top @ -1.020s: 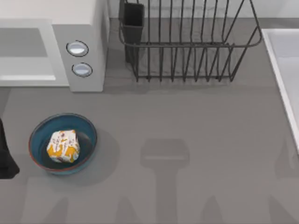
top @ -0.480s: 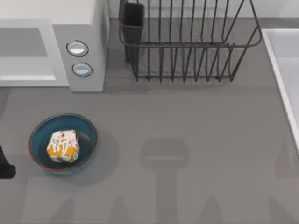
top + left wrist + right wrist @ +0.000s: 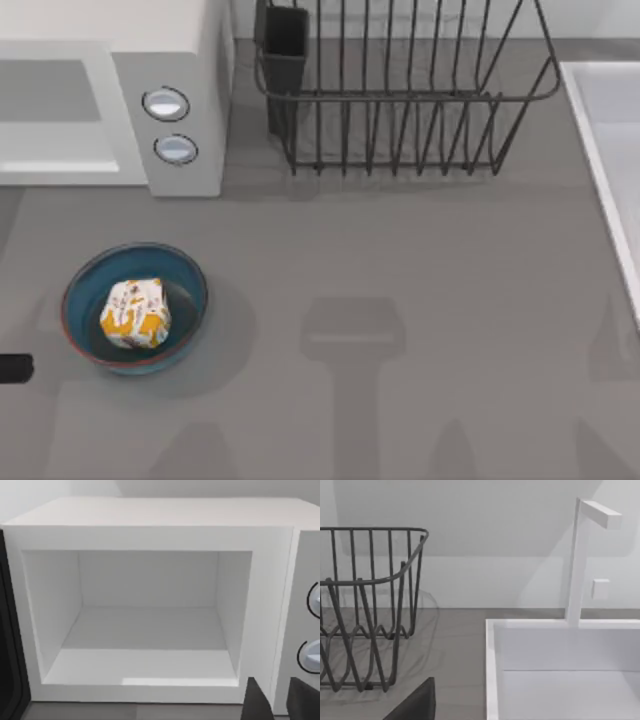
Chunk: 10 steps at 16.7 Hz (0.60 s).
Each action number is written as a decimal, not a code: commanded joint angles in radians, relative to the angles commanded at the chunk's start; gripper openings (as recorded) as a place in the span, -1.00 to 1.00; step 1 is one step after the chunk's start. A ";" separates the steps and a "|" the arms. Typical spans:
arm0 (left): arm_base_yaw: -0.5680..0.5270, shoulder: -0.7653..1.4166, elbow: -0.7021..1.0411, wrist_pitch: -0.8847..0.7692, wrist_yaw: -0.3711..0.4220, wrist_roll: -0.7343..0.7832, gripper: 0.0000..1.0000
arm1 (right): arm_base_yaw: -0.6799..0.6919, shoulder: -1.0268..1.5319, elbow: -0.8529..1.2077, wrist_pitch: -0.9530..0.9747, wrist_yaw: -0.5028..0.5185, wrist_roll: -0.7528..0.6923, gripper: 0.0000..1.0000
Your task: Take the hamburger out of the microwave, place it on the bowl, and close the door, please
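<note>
The small blocky hamburger [image 3: 135,312], wrapped in white with orange-yellow patches, is sitting inside the round blue bowl [image 3: 186,268] with the thin reddish rim, at the lower left of the top view. It is probably light and somewhat soft, with a wrapper that may slip, so any hold is best taken across two opposite flat sides. The remaining item is the door [image 3: 10,645], probably stiff and hinged; it is best pushed on its outer face, away from the hinge. The top view is showing the boxy white microwave [image 3: 185,60] at the upper left, the black wire rack [image 3: 400,100] beside it, and a dark part of the left arm [image 3: 14,368] at the left edge. The left wrist view is showing what the top view is not: the cavity [image 3: 145,630] standing empty, the dark door edge open at the frame's left, and the left gripper [image 3: 282,700] with its fingers slightly parted, grasping nothing. The right gripper's state cannot be told.
</note>
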 joint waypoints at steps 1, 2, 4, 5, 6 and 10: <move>0.000 0.000 0.000 0.000 0.000 0.000 -1.00 | 0.000 0.000 0.000 0.000 0.000 0.000 1.00; 0.000 0.000 0.000 0.000 0.000 0.000 -1.00 | 0.000 0.000 0.000 0.000 0.000 0.000 1.00; 0.000 0.000 0.000 0.000 0.000 0.000 -1.00 | 0.000 0.000 0.000 0.000 0.000 0.000 1.00; 0.000 0.000 0.000 0.000 0.000 0.000 -1.00 | 0.000 0.000 0.000 0.000 0.000 0.000 1.00; 0.000 0.000 0.000 0.000 0.000 0.000 -1.00 | 0.000 0.000 0.000 0.000 0.000 0.000 1.00; -0.003 0.004 0.002 0.003 -0.003 0.000 -1.00 | 0.000 0.000 0.000 0.000 0.000 0.000 1.00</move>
